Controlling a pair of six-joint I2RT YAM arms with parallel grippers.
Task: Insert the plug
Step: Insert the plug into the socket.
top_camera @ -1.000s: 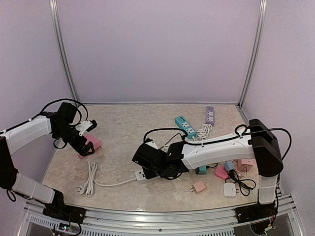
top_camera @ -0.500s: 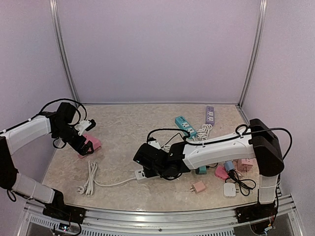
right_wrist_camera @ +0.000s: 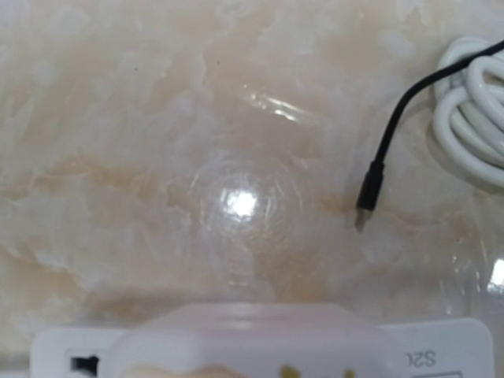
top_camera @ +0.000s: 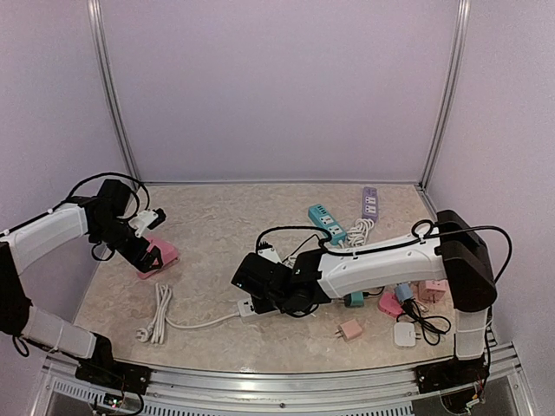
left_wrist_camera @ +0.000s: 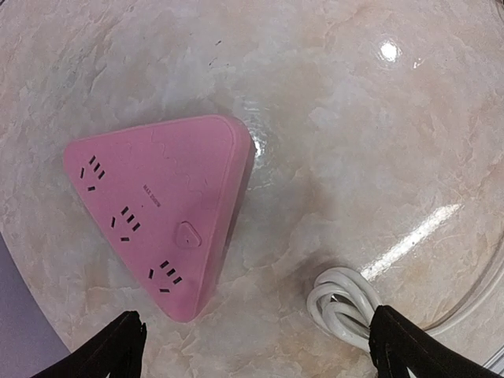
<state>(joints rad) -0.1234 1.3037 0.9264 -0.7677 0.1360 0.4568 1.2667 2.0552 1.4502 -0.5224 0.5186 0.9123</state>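
Observation:
Close under the right wrist camera is a blurred white plug (right_wrist_camera: 252, 339) with brass prongs, held in my right gripper (top_camera: 263, 284); the fingers themselves are hidden in that view. It hovers right over the white power strip (right_wrist_camera: 59, 354), which lies at the centre front of the table (top_camera: 248, 308). My left gripper (left_wrist_camera: 264, 354) stands wide open above the tabletop, just over the pink triangular power strip (left_wrist_camera: 157, 216) at the left (top_camera: 164, 255). Its fingertips (left_wrist_camera: 126, 346) hold nothing.
The strip's coiled white cord (top_camera: 157, 315) lies front left. A black cable tip (right_wrist_camera: 364, 213) and a white cord coil (right_wrist_camera: 476, 126) lie past the plug. A teal strip (top_camera: 326, 222), a purple strip (top_camera: 370, 204) and several small pink and white adapters (top_camera: 349, 329) are on the right.
My left gripper has barely moved. The right gripper with the plug has stayed over the white strip.

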